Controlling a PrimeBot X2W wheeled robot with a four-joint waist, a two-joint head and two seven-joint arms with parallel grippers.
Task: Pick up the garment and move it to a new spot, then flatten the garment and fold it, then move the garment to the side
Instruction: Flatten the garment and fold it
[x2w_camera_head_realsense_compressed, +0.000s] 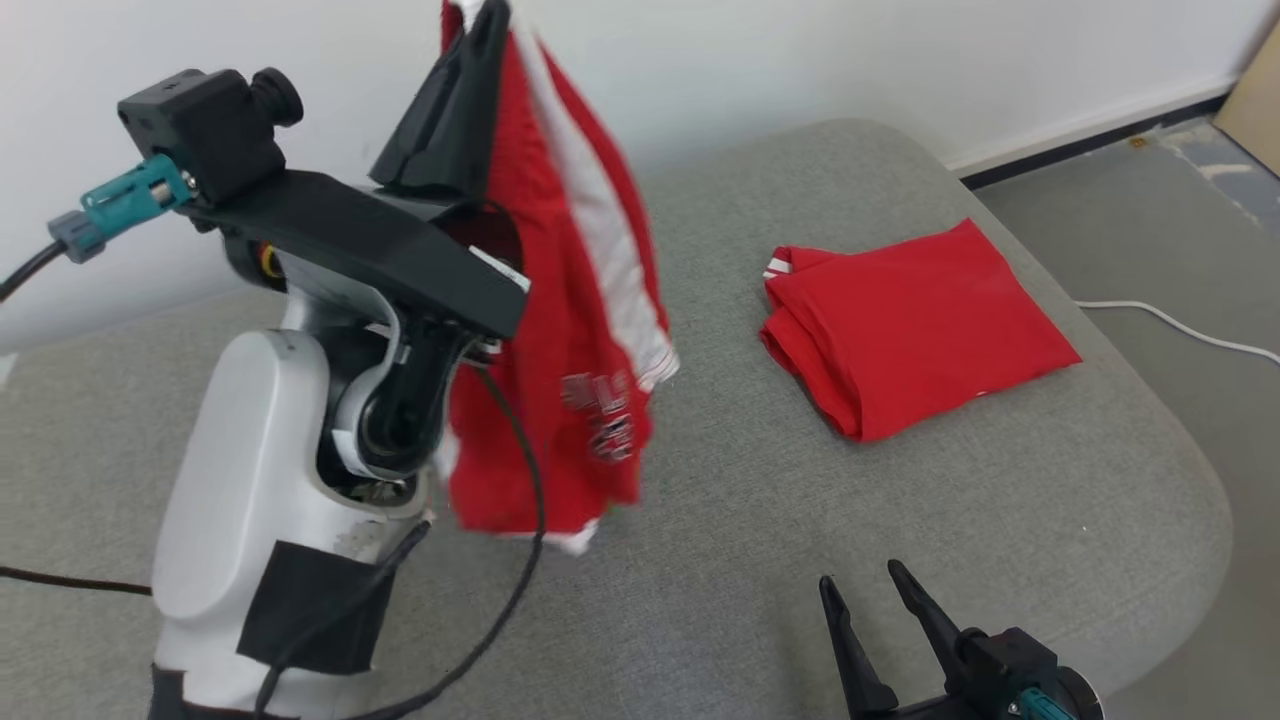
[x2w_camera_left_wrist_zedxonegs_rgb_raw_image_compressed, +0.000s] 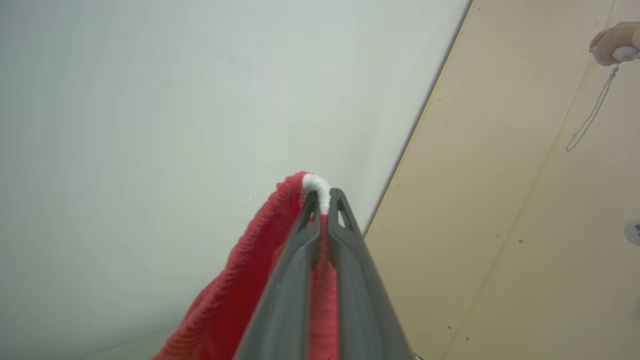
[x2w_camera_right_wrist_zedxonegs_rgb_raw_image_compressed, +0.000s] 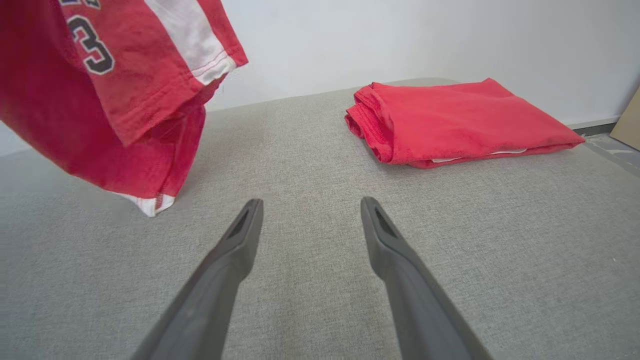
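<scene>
While the left gripper (x2w_camera_left_wrist_zedxonegs_rgb_raw_image_compressed: 322, 200) clamps its trim tight, red garment (x2w_camera_head_realsense_compressed: 560, 330) hangs long-axis vertical, left of centre, hem low over grey cushion (x2w_camera_head_realsense_compressed: 760, 480), right gripper (x2w_camera_head_realsense_compressed: 860, 578) spread wide, empty, folded shirt (x2w_camera_head_realsense_compressed: 910, 330) right, bare room between

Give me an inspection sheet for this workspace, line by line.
Surface: grey fabric pad, flat.
Job's things: red garment hangs from the left gripper, its hem low over the pad; contact unclear.
Clutter: folded red garment at the pad's far right.
Grippers: left gripper shut on the garment's edge; right gripper open, empty, low over the pad.
Cables: black cable looping off the left arm; white cable on the floor.
Surroundings: white wall, tan board, a person's hand holding a small corded object.
</scene>
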